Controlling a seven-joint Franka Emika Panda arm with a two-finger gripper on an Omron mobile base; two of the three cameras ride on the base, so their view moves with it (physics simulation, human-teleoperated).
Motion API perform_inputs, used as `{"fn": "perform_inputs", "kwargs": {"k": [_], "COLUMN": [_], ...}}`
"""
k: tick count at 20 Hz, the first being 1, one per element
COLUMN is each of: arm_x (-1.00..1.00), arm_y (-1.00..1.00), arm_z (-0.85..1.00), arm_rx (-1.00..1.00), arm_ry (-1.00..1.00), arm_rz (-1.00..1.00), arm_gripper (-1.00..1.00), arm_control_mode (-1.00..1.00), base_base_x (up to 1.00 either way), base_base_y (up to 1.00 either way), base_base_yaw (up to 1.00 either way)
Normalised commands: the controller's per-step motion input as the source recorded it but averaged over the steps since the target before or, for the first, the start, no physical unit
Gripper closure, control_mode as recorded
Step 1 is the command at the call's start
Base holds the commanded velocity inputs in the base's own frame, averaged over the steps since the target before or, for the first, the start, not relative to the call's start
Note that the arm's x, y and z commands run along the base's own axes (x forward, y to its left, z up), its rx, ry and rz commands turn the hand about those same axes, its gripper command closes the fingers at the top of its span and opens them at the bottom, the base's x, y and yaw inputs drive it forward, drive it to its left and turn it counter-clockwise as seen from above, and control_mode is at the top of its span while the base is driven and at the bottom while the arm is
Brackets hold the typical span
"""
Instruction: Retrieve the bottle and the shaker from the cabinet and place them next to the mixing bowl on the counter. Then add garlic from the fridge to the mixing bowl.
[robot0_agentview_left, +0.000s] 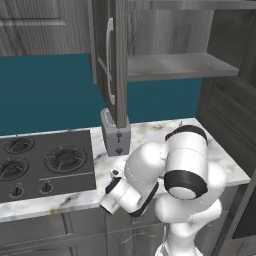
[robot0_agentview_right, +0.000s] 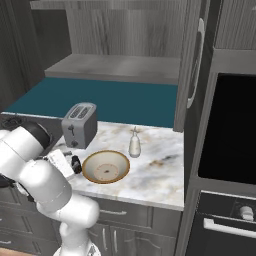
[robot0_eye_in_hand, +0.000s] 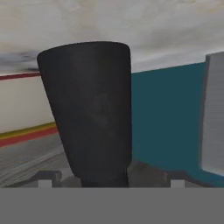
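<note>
Filling hand view: dark tapered shaker (robot0_eye_in_hand: 89, 113), wider toward top.

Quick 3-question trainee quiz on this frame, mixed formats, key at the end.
1. True or false: the bottle stands on the cabinet shelf.
2. Which appliance stands on the counter behind the mixing bowl? A kettle, B toaster, C blender.
3. Fill in: the dark tapered thing at the gripper is the ____.
Key: 1 false, it stands on the counter beside the mixing bowl. 2 B. 3 shaker.
</note>
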Motion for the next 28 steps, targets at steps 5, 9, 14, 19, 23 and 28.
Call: {"fn": "perform_inputs", "kwargs": {"k": [5, 9, 14, 19, 23, 28], "arm_x": [-0.39, -0.54, -0.62, -0.49, -0.48, -0.34], "arm_y": [0.11, 0.03, 0.0, -0.02, -0.22, -0.47], "arm_z": [0.55, 0.99, 0.99, 1.0, 1.0, 0.72], "arm_rx": [0.0, 0.0, 0.03, 0.05, 0.08, 0.15], "arm_ry": [-0.12, -0.06, 0.02, 0.07, 0.12, 0.22], "arm_rz": [0.0, 0.02, 0.0, 0.0, -0.04, -0.04], "arm_gripper": [-1.0, -1.0, -1.0, -1.0, -1.0, -1.0], "arm_control_mode": [-1.0, -1.0, -1.0, -1.0, -1.0, -1.0], "base_base_x": [0.0, 0.0, 0.0, 0.0, 0.0, 0.0], "base_base_y": [0.0, 0.0, 0.0, 0.0, 0.0, 0.0], "base_base_yaw": [0.0, 0.0, 0.0, 0.0, 0.0, 0.0]}}
